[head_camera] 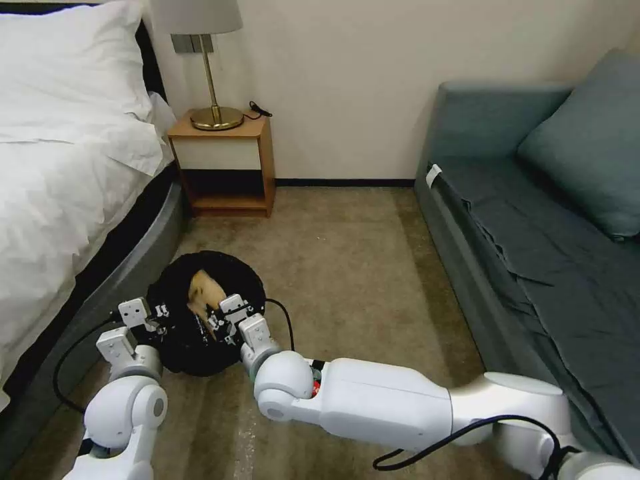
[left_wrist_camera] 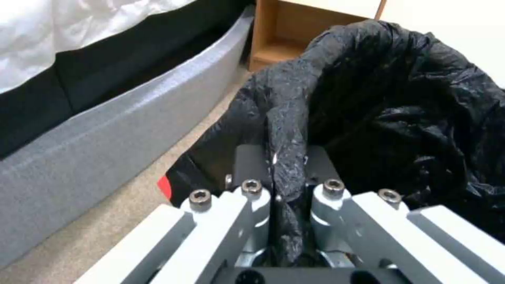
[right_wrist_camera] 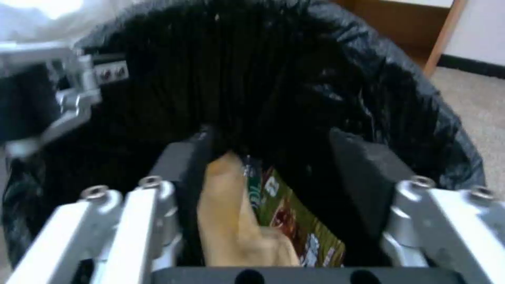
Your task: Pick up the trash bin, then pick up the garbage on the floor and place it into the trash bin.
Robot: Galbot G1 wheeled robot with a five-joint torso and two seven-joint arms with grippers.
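- My trash bin [head_camera: 175,347] wears a black liner.
- The wrapper [right_wrist_camera: 294,221] between my right gripper's [right_wrist_camera: 287,157] spread fingers is gold-green, printed red and white.

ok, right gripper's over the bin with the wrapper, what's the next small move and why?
Probably just let the wrapper fall clear, then lift the right gripper out. Its jaws stand wide apart over the trash bin mouth, and the wrapper, tan on one side and printed on the other, lies against one finger only, apparently unclamped. The left gripper is clamped on the bag-lined rim, steadying the bin.
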